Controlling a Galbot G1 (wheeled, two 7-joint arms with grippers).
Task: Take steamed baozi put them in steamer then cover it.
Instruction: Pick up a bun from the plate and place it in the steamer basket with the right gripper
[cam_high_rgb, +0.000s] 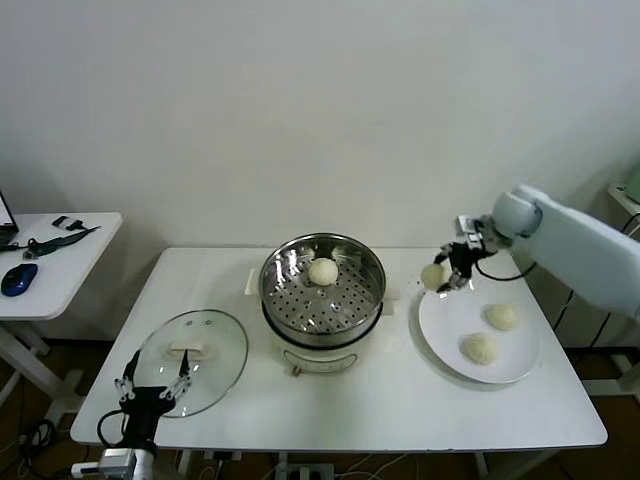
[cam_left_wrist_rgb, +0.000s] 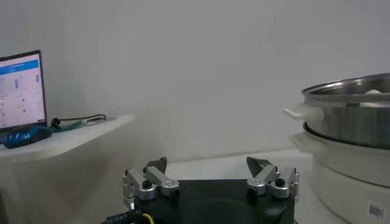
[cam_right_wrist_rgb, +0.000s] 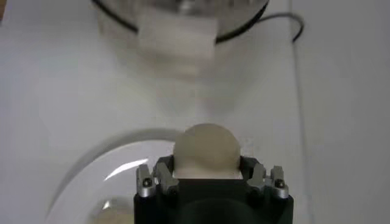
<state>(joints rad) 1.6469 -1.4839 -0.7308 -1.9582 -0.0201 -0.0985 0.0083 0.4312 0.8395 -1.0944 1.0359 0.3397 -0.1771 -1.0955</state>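
- left gripper (cam_high_rgb: 153, 387) is parked at the near-left edge of the table (cam_high_rgb: 390, 400), fingers spread wide with nothing between them, hanging right by the near rim of the lid (cam_high_rgb: 192, 362)
- the lid is lying flat on the table on the left, white handle facing up, just left of the steamer (cam_high_rgb: 322, 300) and not touching it
- from the left wrist cam you get the open gripper (cam_left_wrist_rgb: 211, 177) low over the table and the steamer (cam_left_wrist_rgb: 350, 134) off to one side, steel pot sitting on its white base
- two baozi (cam_high_rgb: 481, 348) (cam_high_rgb: 502, 317) sit on the white plate (cam_high_rgb: 452, 361) on the right side of the table, near each other but apart
- steamer is dead centre, lid off, with one baozi (cam_high_rgb: 322, 271) already on the perforated tray toward the far side
- right gripper (cam_high_rgb: 446, 273) is over the far-left edge of the plate, between plate and steamer, fingers pinching a fourth baozi (cam_high_rgb: 434, 275) that's lifted clear of the plate
- right wrist cam backs that up: gripper (cam_right_wrist_rgb: 206, 175) closed around the bun (cam_right_wrist_rgb: 206, 148), plate (cam_right_wrist_rgb: 91, 182) below it, steamer base (cam_right_wrist_rgb: 177, 36) further on
- way off to the far left there's a side table (cam_high_rgb: 60, 270) with a blue mouse (cam_high_rgb: 19, 279)
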